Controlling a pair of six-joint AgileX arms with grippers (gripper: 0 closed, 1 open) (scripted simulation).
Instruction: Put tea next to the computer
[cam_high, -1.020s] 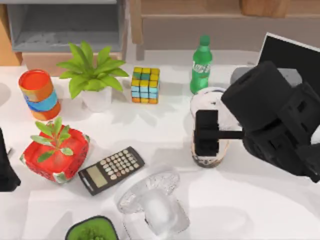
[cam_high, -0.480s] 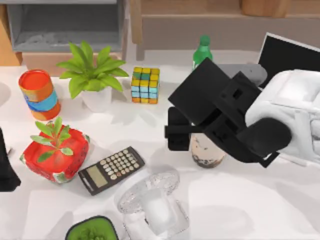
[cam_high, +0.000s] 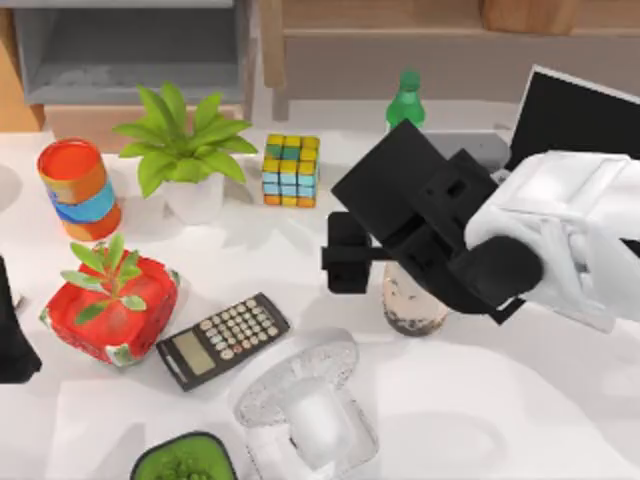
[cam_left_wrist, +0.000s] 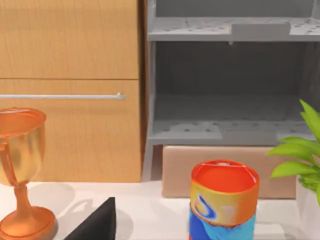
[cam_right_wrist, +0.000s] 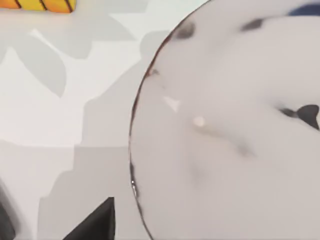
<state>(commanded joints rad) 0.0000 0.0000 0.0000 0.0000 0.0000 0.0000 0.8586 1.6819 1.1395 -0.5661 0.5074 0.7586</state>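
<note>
Tea (cam_high: 412, 305) sits mid-tabletop (cam_high: 520, 410), right under my right tool (cam_high: 348, 255); can't tell if it's apart or clamped. I'd get a firm, level hold below the lid, then carry it upright toward the computer (cam_high: 580, 118) at back right. Left tool (cam_high: 12, 340) parked.

— Can you see the whole tea (cam_high: 412, 303)?
— No; the right arm covers your view of its lid, leaving the lower cup with pearls.
— And the computer (cam_high: 575, 115)?
— You get a screen corner, cut off at the right edge. The green bottle (cam_high: 405, 98) shows you its top alone.
</note>
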